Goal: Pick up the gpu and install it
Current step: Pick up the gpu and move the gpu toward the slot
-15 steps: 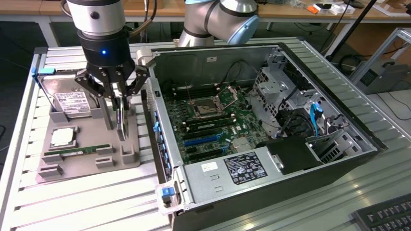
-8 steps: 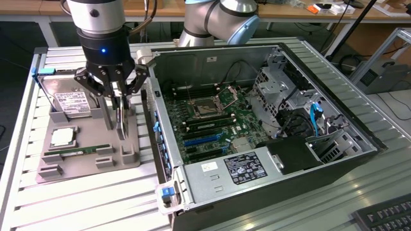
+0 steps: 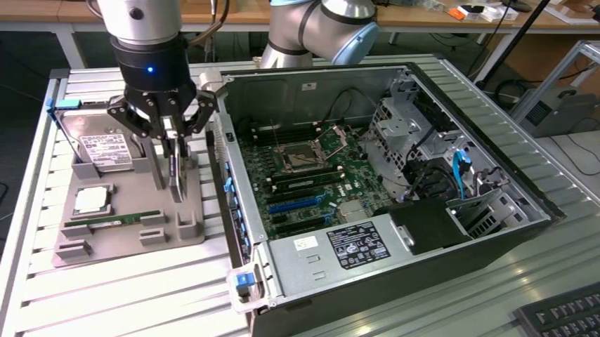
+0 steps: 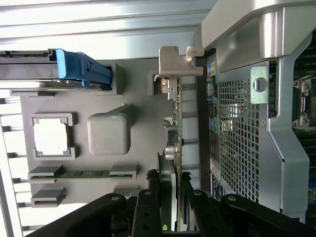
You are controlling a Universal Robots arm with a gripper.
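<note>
exterior view first: gripper (image 3: 174,177) hangs over the grey parts tray (image 3: 122,242) at this view's left, and i read its fingers as drawn in narrow and clamped on the gpu (image 3: 178,198), one on each flat face. the gpu hangs upright on edge clear of its tray slot, at the tray side nearest the open computer case (image 3: 525,189). on the same tray i see the hard drive (image 3: 101,149) standing at the far end, the cpu (image 3: 92,201) lying flat, and the green ram stick (image 3: 114,220) in its groove. inside the case the motherboard (image 3: 310,182) lies bare, with the power supply (image 3: 356,246) along the near wall. wrist view: gripper (image 4: 170,190) straddles the gpu (image 4: 174,143), seen edge-on, with dark fingers (image 4: 148,202) pressed close to either side. the silvery end bracket (image 4: 174,61) sits at the card's far end, just beside the case's perforated rear panel (image 4: 237,128). the tray (image 4: 143,123) also shows the cpu (image 4: 51,137), the ram stick (image 4: 84,173) and the blue-railed hard drive (image 4: 49,66).
</note>
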